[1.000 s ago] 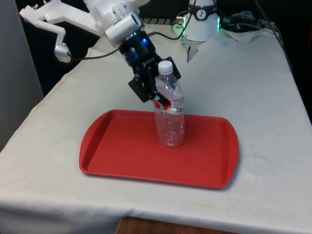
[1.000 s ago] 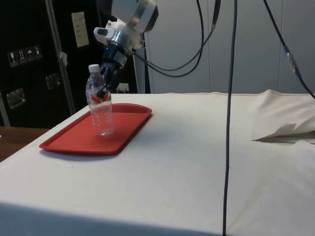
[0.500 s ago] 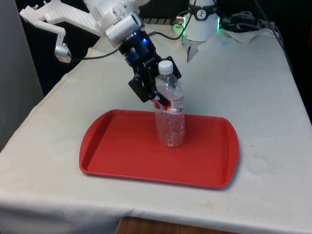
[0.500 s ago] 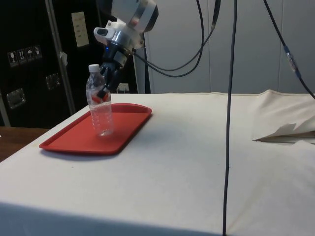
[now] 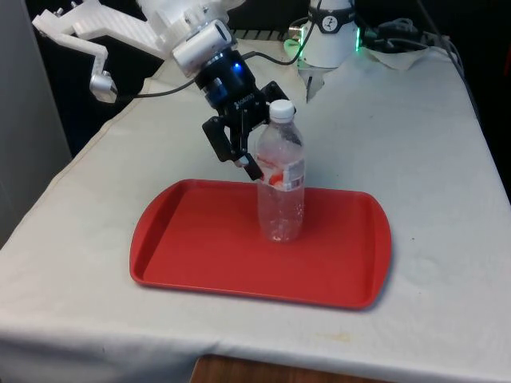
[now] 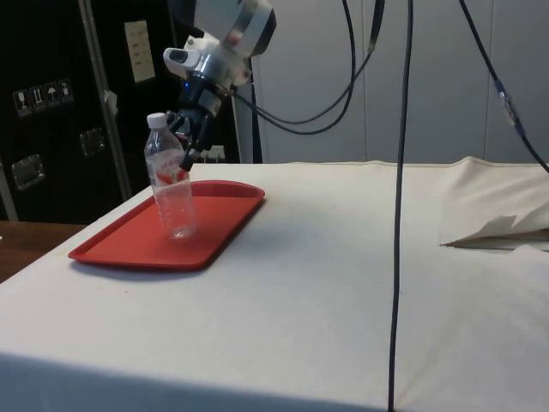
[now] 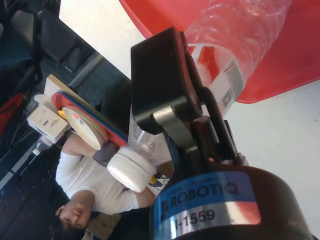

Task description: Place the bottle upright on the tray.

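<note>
A clear plastic bottle (image 5: 280,179) with a white cap and a red-and-white label stands on the red tray (image 5: 200,247), near its middle. In the side view the bottle (image 6: 171,189) leans slightly, its cap away from the arm. My gripper (image 5: 257,144) hangs tilted by the bottle's upper half, open, with one black finger beside the label and the other behind the neck; neither finger presses on the bottle. The wrist view has a black finger (image 7: 165,75) lying along the bottle (image 7: 240,40), with the cap (image 7: 131,172) close by.
White cloth surrounds the tray (image 6: 129,245) on all sides. Cables hang over the table (image 6: 396,172) in the side view. A folded ridge of cloth (image 6: 502,230) lies at that view's right. A person in a white shirt (image 7: 95,185) sits beyond the table.
The fingers have spread apart and let go of the bottle. The bottle's top has shifted a little away from the gripper; its base stays on the tray.
</note>
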You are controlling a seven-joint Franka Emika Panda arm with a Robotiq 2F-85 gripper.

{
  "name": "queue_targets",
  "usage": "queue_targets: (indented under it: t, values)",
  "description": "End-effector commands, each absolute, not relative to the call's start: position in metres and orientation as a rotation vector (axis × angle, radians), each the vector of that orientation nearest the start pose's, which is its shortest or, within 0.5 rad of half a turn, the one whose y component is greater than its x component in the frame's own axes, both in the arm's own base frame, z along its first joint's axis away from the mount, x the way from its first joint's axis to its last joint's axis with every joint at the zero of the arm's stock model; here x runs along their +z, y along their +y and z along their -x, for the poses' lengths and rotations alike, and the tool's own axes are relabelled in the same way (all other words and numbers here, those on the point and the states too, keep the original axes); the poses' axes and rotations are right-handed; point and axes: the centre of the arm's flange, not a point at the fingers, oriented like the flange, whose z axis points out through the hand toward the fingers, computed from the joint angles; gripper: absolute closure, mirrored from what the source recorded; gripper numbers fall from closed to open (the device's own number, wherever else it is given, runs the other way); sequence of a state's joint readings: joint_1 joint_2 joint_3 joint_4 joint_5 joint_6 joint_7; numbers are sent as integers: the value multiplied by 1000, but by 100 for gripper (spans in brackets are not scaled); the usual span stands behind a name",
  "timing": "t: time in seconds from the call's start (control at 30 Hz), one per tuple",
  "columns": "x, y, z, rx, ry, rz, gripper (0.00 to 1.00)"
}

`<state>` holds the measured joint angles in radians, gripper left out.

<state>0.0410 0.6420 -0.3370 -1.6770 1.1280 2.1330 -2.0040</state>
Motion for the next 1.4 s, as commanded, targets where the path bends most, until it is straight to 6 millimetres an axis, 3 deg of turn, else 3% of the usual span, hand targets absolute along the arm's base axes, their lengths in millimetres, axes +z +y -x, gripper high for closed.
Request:
queue_targets:
  t: [0.0, 0.5, 1.37]
  values:
    - [245, -135, -666, -827, -1346, 2288, 0]
    - [245, -141, -663, -822, -1344, 2282, 0]
    - [268, -148, -663, -808, -1392, 2302, 0]
